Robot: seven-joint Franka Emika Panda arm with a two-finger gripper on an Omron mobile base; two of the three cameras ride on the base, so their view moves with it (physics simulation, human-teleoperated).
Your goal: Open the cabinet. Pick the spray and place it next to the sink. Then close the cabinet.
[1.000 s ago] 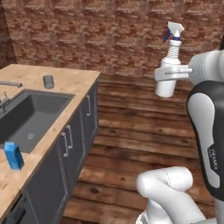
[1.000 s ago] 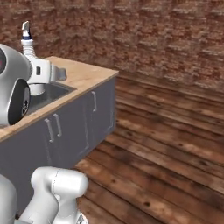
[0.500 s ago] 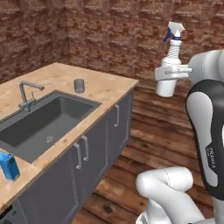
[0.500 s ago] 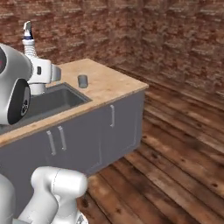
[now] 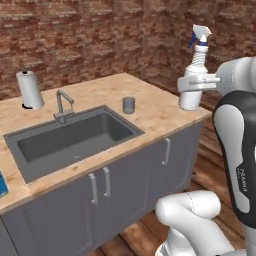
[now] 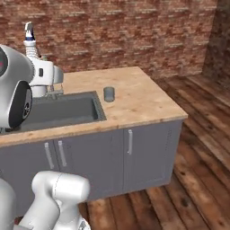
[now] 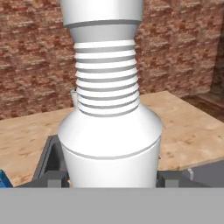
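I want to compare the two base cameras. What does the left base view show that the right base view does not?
Left base view alone: a white paper towel roll, the faucet, and a blue object at the counter's edge. Both: wooden floor right of the counter, the sink, the small grey cup, and the hand holding the spray upright.

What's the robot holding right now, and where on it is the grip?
The gripper holds the spray upright, clamped around its wide white lower body, below the ribbed neck.
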